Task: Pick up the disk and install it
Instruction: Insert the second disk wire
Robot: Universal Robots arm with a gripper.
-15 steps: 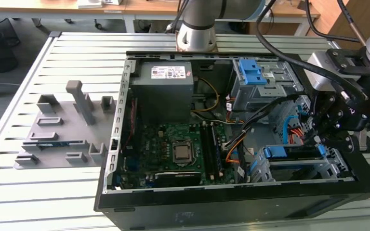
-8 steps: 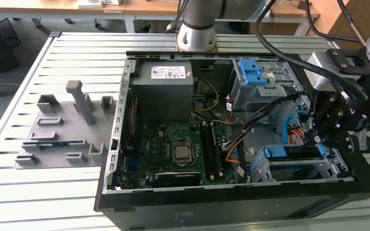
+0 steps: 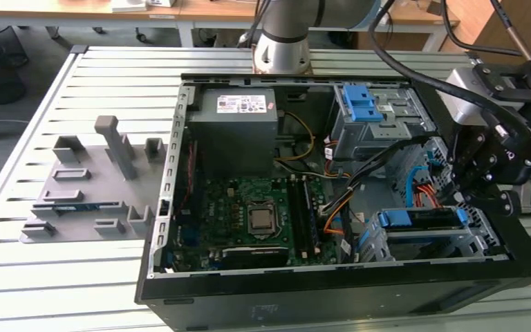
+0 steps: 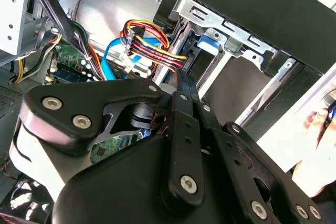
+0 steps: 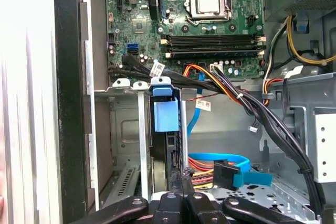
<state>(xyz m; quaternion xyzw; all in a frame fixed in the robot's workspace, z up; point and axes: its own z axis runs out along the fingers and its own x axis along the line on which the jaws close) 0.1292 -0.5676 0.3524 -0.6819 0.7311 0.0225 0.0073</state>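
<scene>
Tool (image 5: 181, 174) closed with nothing gripped, fingertips against the disk (image 5: 169, 145), disk seated upright in drive cage (image 5: 118, 129)

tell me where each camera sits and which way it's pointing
Exterior view: off the arm, above the table, looking down into the open computer case; shows the arm and the gripper over the drive cage.
First wrist view: on the wrist, looking along the gripper into the cage at the disk and motherboard.
Second wrist view: on the wrist, behind the gripper, facing the cage.
All share the disk's blue carrier.
</scene>
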